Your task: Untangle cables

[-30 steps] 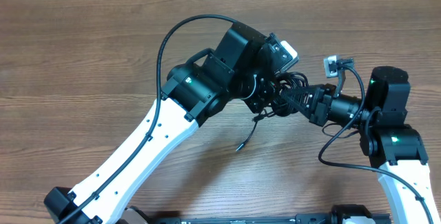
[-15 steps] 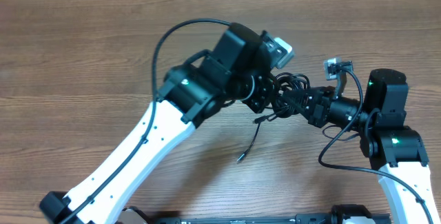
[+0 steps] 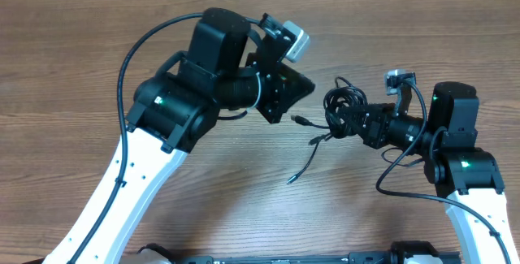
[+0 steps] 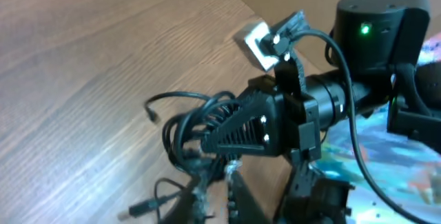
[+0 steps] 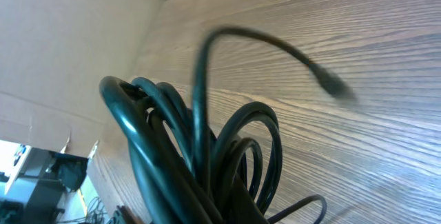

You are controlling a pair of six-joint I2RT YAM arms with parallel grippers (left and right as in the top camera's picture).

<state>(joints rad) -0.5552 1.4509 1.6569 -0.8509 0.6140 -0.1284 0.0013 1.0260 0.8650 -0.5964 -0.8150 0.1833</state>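
1. A brown wood-grain surface [image 3: 73, 69] fills the overhead view, and both robot arms work above it
2. The left arm [image 3: 154, 126], white with black joints, comes up from the lower left and bends right toward the middle; it stands apart from the tangle, which leaves room for a strand to be drawn out sideways
3. The right arm [image 3: 459, 154] rises from the lower right corner and points left, well above the surface, so its gripper meets the tangle from the side
4. The left gripper [image 3: 291, 93] faces right toward the tangle and stops near it without touching the clump; nothing can be made out between its fingers, which are slightly parted
5. The right gripper [image 3: 353, 120] is clamped tight on the cables, probably acting as an anchor so the other arm can pull single strands free
6. The cables [image 3: 341, 101] are thin black cords wound into a tight clump of loops at the tip of the right gripper, right of centre and between the two grippers; the right wrist view shows the loops bunched close against the lens, so the knot is not yet undone
7. One trailing cord [image 3: 305, 162] hangs out of the clump toward the lower left, its end dangling above the surface, and looks the easiest strand to take next
8. A small plug [image 3: 299, 120] sticks out of the clump, just beside the left gripper
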